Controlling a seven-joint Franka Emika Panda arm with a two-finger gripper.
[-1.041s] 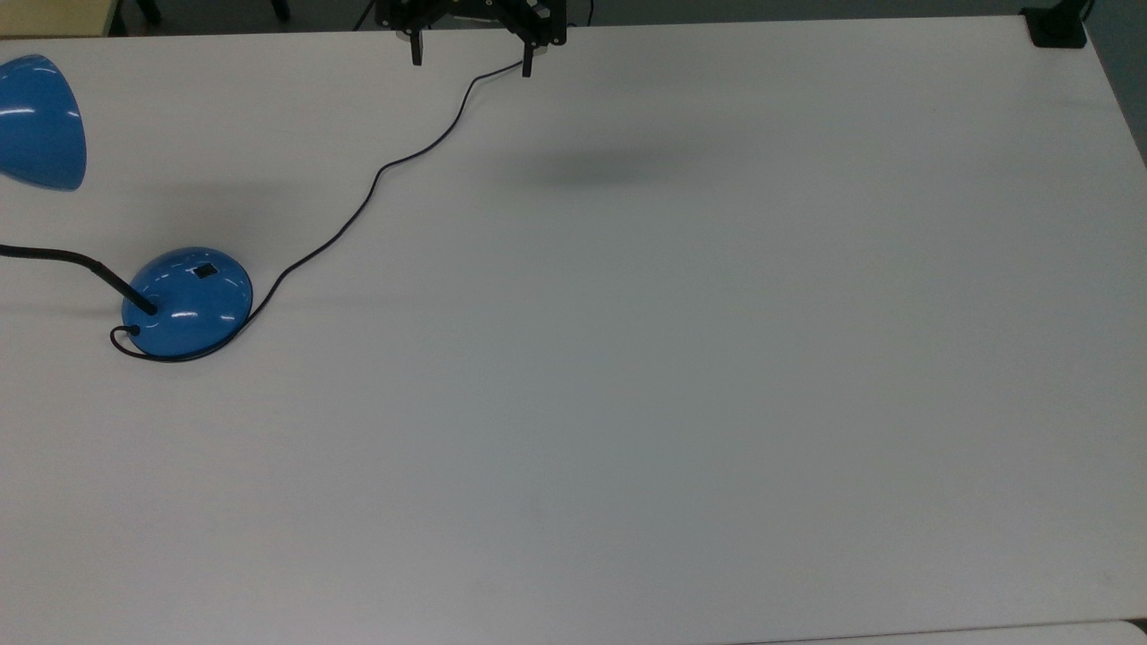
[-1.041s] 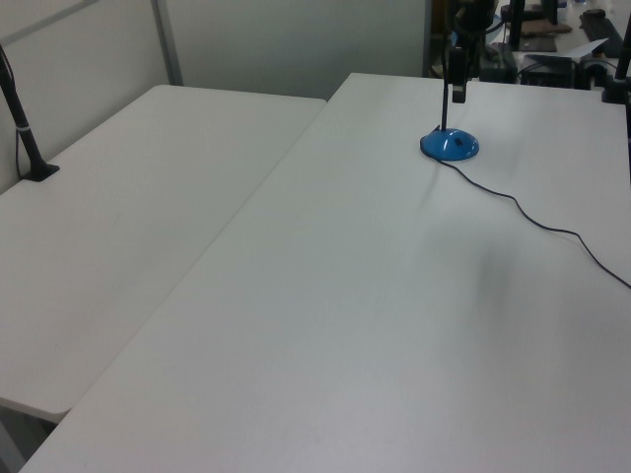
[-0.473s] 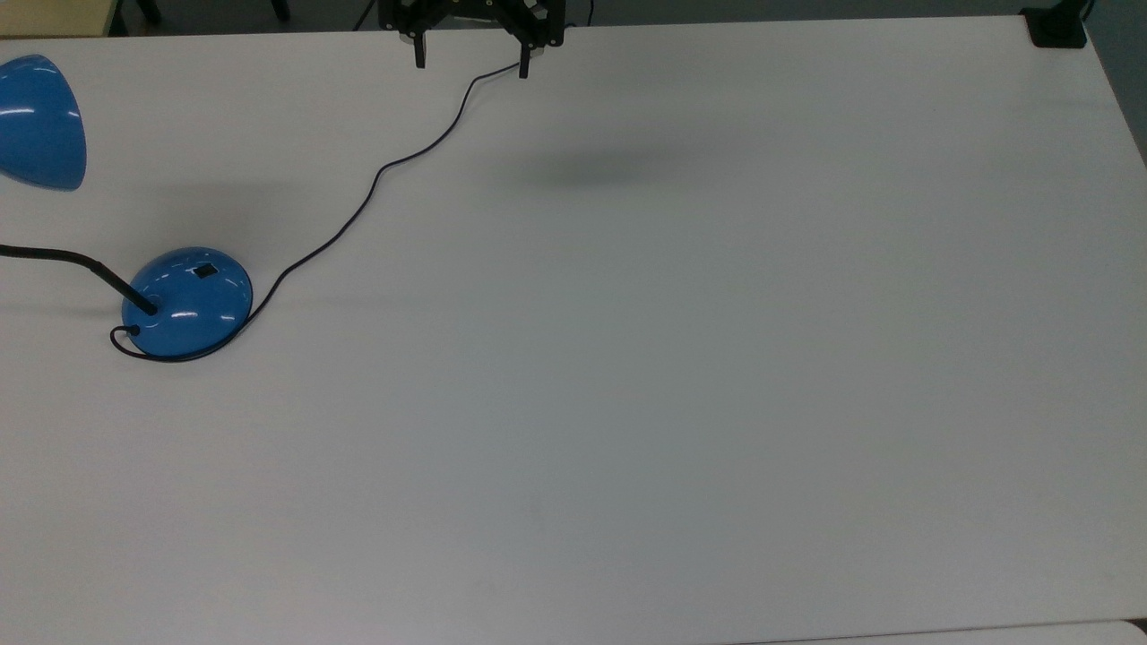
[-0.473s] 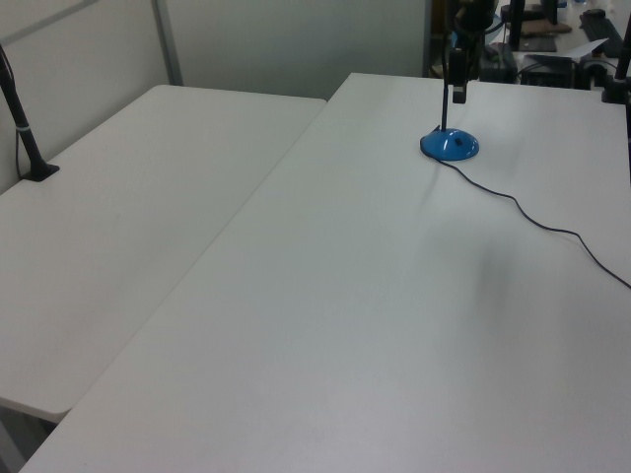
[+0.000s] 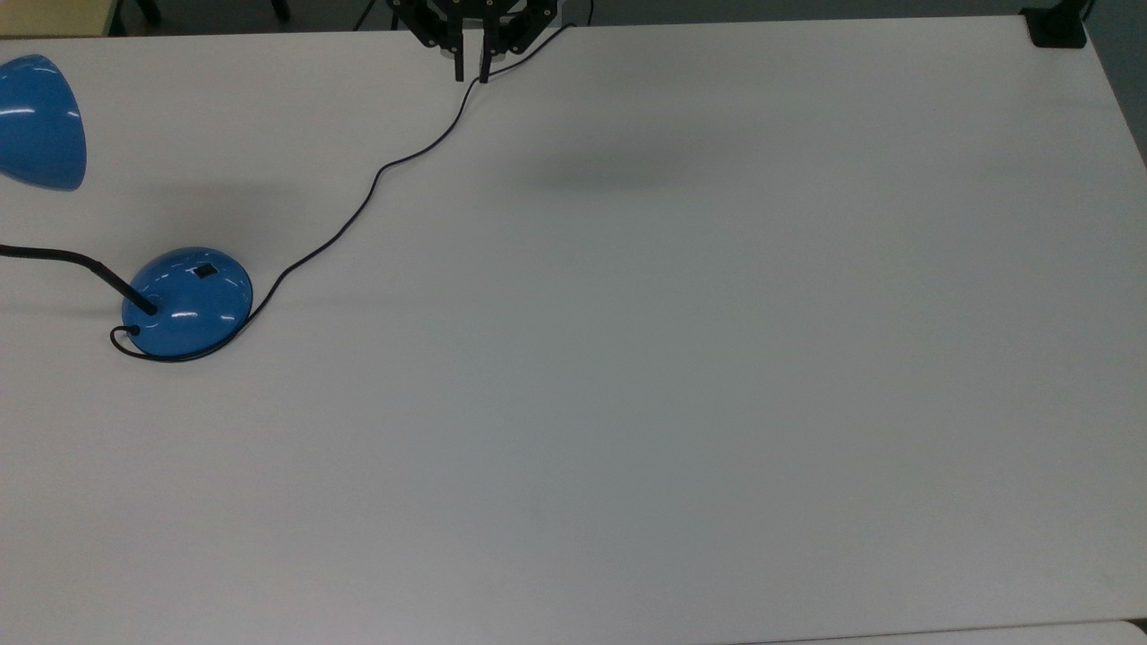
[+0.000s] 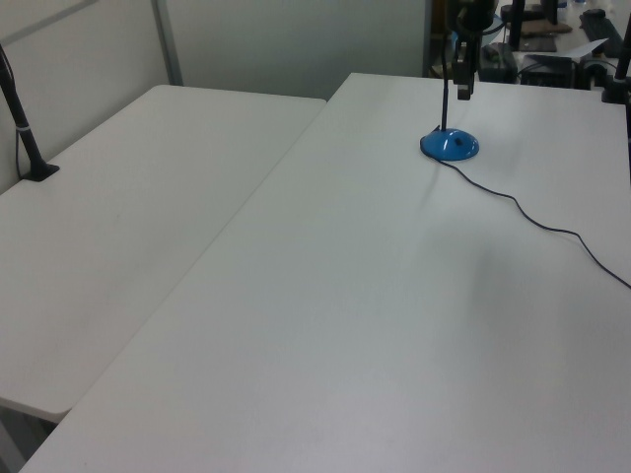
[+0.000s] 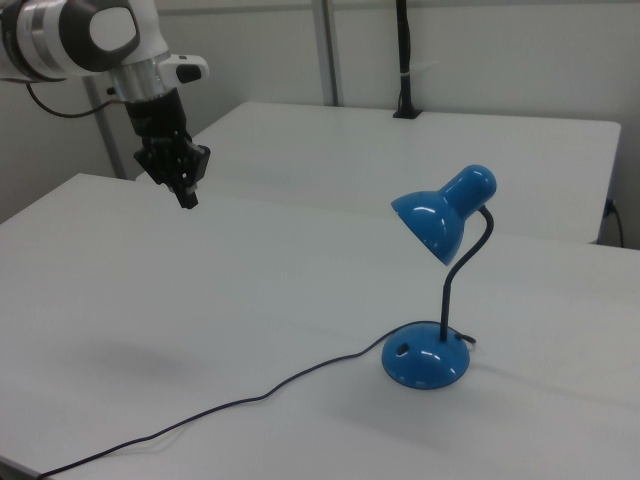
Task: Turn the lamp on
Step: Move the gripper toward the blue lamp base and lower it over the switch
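On the table (image 7: 250,300), glossy blue lamp (image 7: 430,300) stands unlit.

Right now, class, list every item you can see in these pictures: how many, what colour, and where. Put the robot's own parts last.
Lamp: one, glossy blue with a black neck, standing on the near table toward the right view's right; black switch on its base.
Cord: one, thin, black, trailing from the lamp's base across the table and off its edge.
Tables: two, white, set side by side; the second lies behind in the right view.
Pole: one, black, clamped at the far table's back edge in the right view.
Arm: one, white and black, at the right view's upper left.
Claw: one, black, nearly shut, hanging above the table well away from the lamp.
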